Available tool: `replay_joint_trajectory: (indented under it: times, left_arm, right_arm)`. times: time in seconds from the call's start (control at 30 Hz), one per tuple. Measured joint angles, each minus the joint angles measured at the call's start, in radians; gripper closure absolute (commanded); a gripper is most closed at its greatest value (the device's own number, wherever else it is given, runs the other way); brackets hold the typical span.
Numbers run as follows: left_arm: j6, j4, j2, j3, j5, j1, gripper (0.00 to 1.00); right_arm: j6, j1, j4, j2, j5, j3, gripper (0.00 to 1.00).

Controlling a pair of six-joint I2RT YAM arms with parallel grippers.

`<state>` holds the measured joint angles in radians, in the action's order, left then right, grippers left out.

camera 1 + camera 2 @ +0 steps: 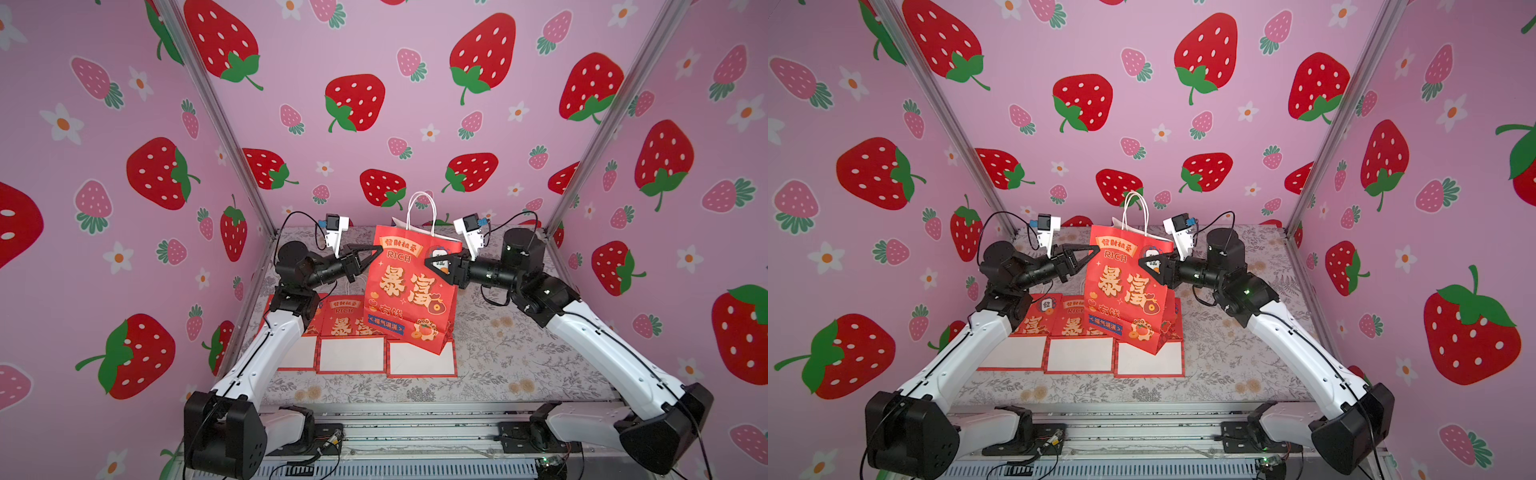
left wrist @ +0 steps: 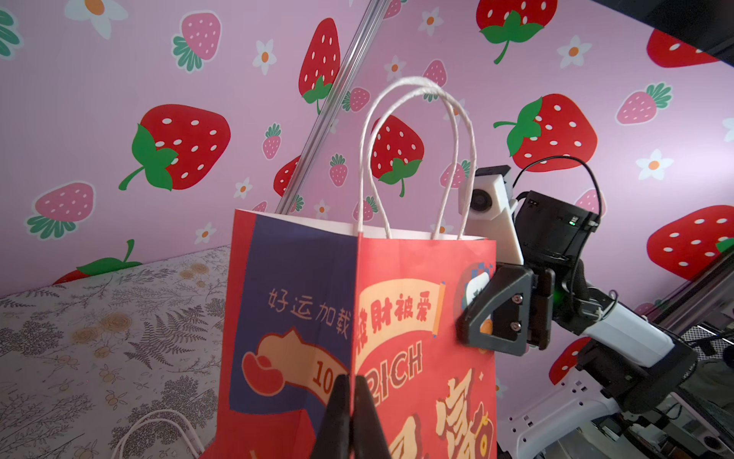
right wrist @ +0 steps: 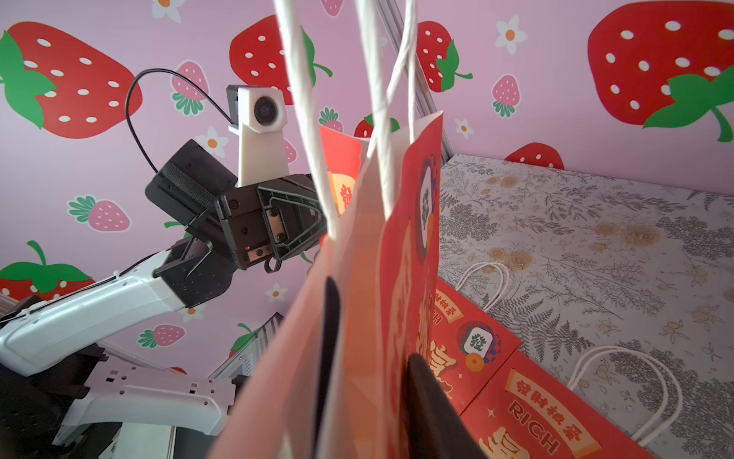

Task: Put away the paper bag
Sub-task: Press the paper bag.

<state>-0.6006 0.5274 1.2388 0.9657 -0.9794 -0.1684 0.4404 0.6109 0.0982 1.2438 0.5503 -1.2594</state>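
Red paper, printed with cream lettering and the word RICH, makes up the open paper bag (image 1: 409, 291) that stands upright and slightly tilted between the two arms, its lower edge over the row of flat bags (image 1: 353, 332) lying on the floral tabletop (image 1: 519, 353). Its twin white twisted handles (image 1: 420, 212) rise above the open mouth. The left gripper (image 1: 376, 249) has its fingers (image 2: 349, 421) clenched on the bag's vertical corner fold, where the navy side panel meets the red front, as the left wrist view shows plainly. The right gripper (image 1: 430, 262) is at the bag's opposite upper edge; in the right wrist view one dark finger (image 3: 427, 401) lies outside the red front panel and the other shows as a dark shape through the paper from outside the opposite panel, so the fingers straddle both walls with a gap between them, and whether they already pinch them I cannot tell. Beside the flat bags, white handle loops (image 3: 631, 389) rest on the tabletop. Strawberry-patterned pink walls (image 1: 124, 166) surround the bag on three sides.
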Motion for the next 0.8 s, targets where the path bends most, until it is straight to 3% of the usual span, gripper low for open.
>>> replay_joint_trajectory:
  times: [0.43,0.8]
  left_arm:
    - [0.001,0.001,0.0,0.0,-0.008,-0.002,1.0]
    - [0.006,-0.004,-0.002,0.0,-0.008,-0.002,1.0]
  right_arm:
    - [0.004,0.002,-0.016,-0.038,-0.017,0.015,0.63]
    - [0.01,0.002,-0.027,-0.039,-0.012,0.019,0.87]
